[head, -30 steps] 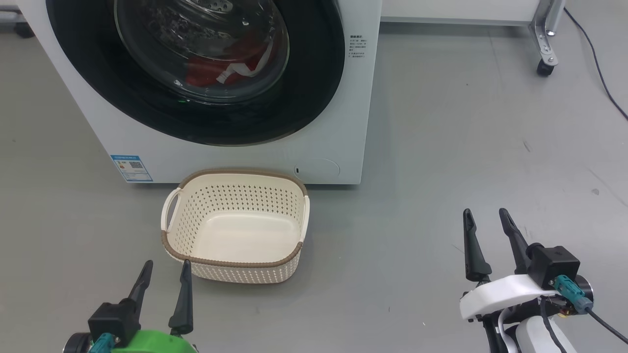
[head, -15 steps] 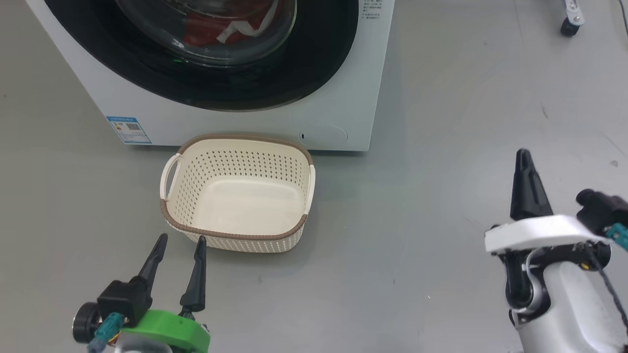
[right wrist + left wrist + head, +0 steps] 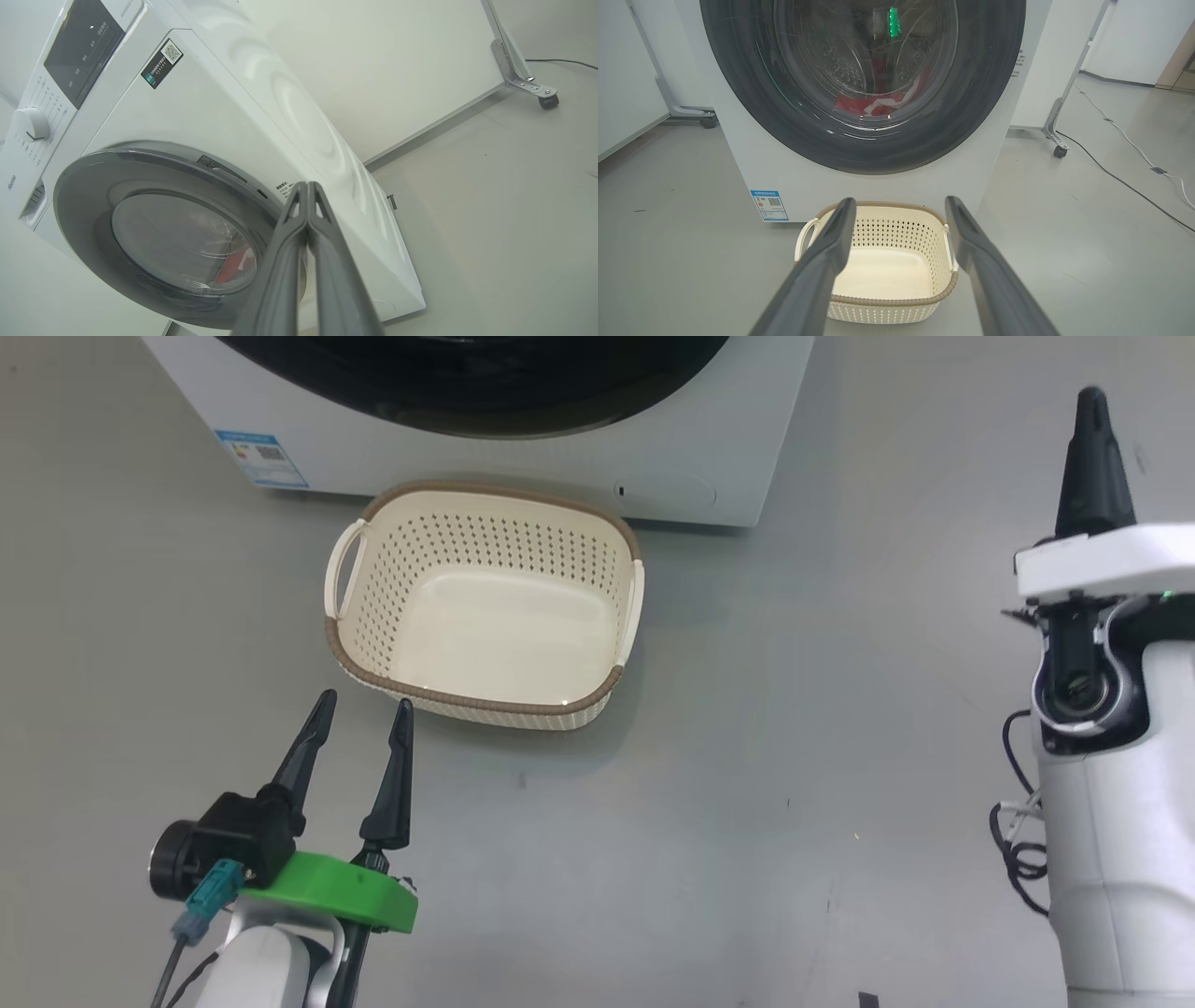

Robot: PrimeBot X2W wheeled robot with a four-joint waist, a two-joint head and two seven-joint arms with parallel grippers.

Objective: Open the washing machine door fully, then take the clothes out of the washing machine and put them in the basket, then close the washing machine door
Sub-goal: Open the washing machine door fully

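The washing machine stands on the grey floor. The washing machine door is shut against its front, with the black rim flush all round in the left wrist view. Behind the glass bowl the clothes lie low in the drum, red with a strip of white. The basket sits upright on the floor just in front of the machine, below the door, its cream bottom bare. Whether its far rim touches the white panel is hard to tell. A blue label sits low on the machine's front, left of the basket. The left tool is released, its two fingers spread apart, hovering near the basket's near-left corner and pointing toward it. The right tool is clenched, fingers pressed together along their length. It is raised at the right, well apart from the basket, and in its own wrist view it points toward the door's right side.
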